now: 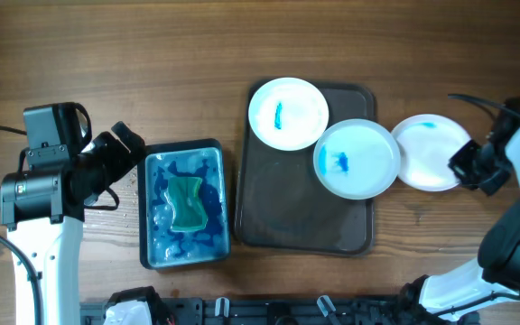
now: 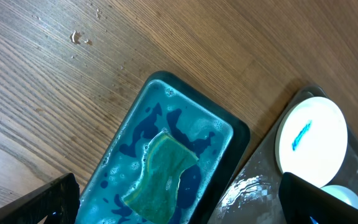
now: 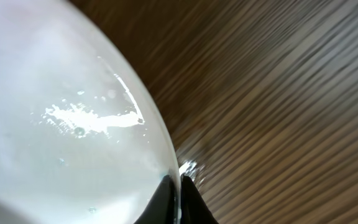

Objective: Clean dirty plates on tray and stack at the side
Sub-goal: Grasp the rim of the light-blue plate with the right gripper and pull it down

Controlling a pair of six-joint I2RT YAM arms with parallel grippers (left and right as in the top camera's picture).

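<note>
A dark tray [image 1: 278, 217] holds two white plates smeared with blue: one at its far left corner [image 1: 287, 113] and one over its right edge [image 1: 357, 159]. A third white plate [image 1: 427, 152] with a blue smear lies right of the tray, partly under the second plate. My right gripper [image 1: 463, 167] is shut on that third plate's right rim; the wrist view shows the fingers pinching the rim [image 3: 178, 186]. My left gripper [image 1: 125, 149] is open and empty, above the left of a basin [image 1: 184, 203] holding a green sponge [image 1: 186, 204], which also shows in the left wrist view [image 2: 160, 177].
The basin [image 2: 166, 155] holds blue soapy water. Wet patches lie on the tray's bare middle [image 2: 253, 186]. Bare wooden table [image 1: 106, 54] surrounds everything. Robot bases sit along the near edge.
</note>
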